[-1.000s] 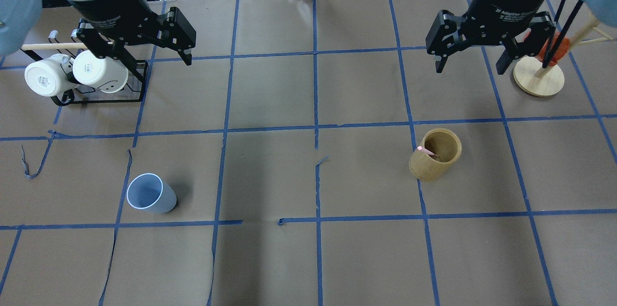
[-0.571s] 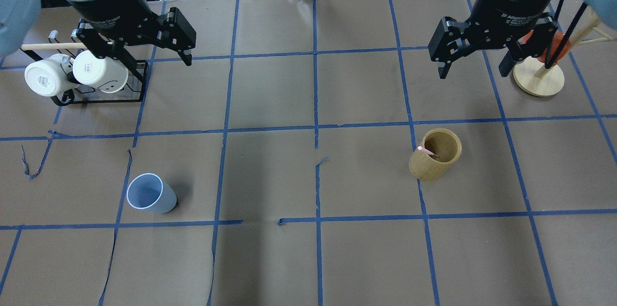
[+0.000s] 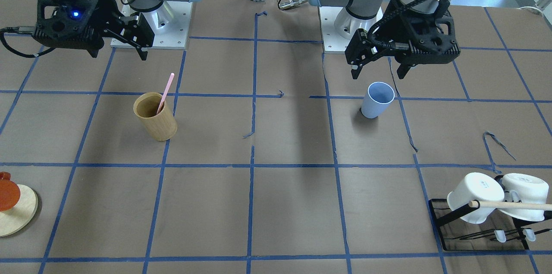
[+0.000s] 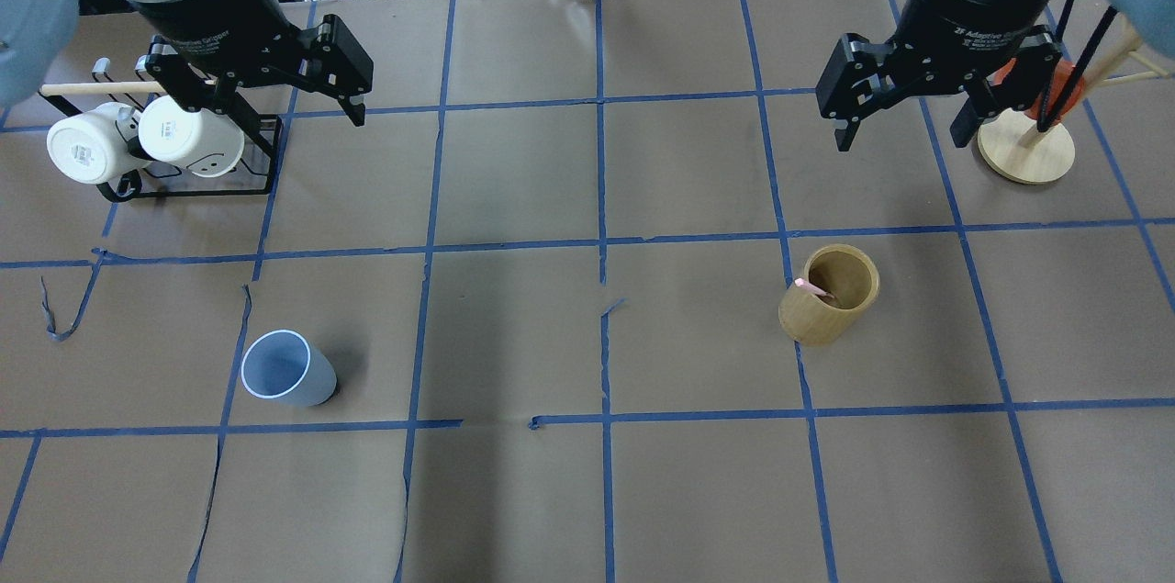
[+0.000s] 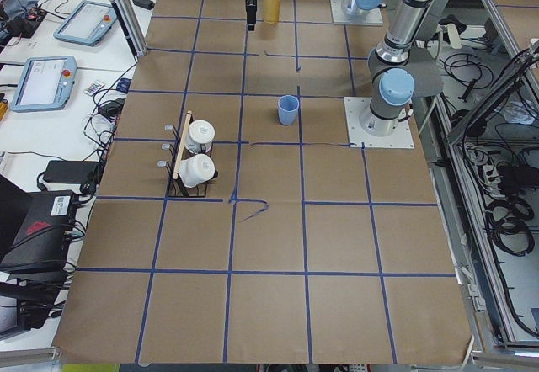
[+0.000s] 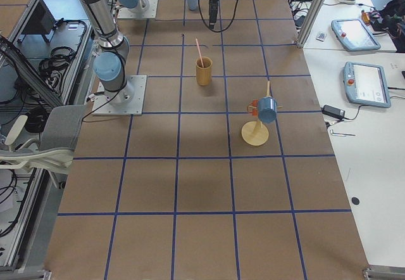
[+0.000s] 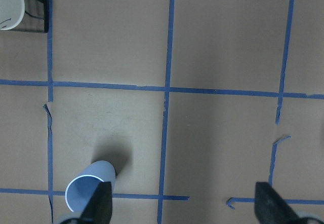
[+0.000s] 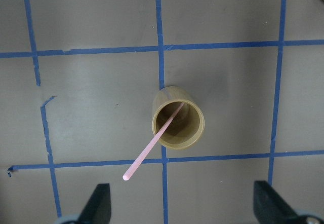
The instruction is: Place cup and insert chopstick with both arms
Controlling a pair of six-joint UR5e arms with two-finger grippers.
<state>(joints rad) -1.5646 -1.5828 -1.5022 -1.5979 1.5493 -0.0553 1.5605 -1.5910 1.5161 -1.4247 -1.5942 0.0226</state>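
The light blue cup (image 4: pixel 286 372) stands upright on the table's left half; it also shows in the front view (image 3: pixel 377 99) and the left wrist view (image 7: pixel 88 193). The pink chopstick (image 3: pixel 165 92) leans inside a tan wooden cup (image 4: pixel 829 294) on the right half, and shows from above in the right wrist view (image 8: pixel 152 145). My left gripper (image 4: pixel 266 106) hangs open and empty high above the table, back from the blue cup. My right gripper (image 4: pixel 900 140) hangs open and empty, back from the tan cup (image 8: pixel 178 125).
A black rack (image 4: pixel 147 147) with two white mugs and a wooden rod stands at the far left. A round wooden stand (image 4: pixel 1025 151) with an orange piece stands at the far right, close to my right gripper. Blue tape lines grid the brown table cover.
My right gripper has shifted slightly to the right and turned a little. The left arm, the blue cup and the chopstick have not moved.
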